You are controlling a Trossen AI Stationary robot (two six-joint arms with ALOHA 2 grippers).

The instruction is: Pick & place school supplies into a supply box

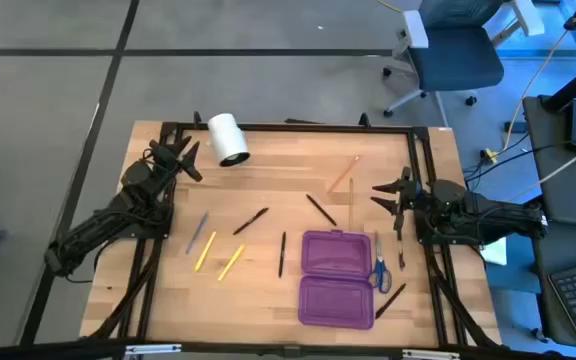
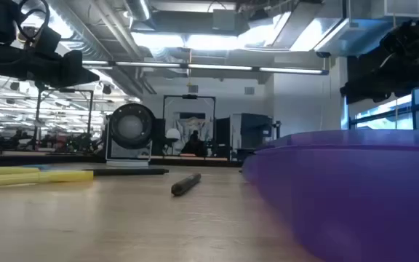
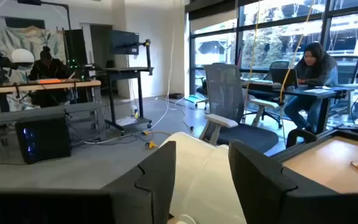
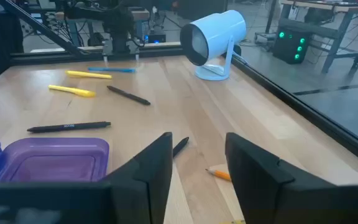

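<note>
The wooden tabletop holds a purple box at about five o'clock, pens mid-table, and maybe scissors beside the box.

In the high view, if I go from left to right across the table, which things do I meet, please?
Left pincer → grey-blue pen → two yellow pens → white lamp → black pen → purple supply box → blue-handled scissors → right pincer.
</note>
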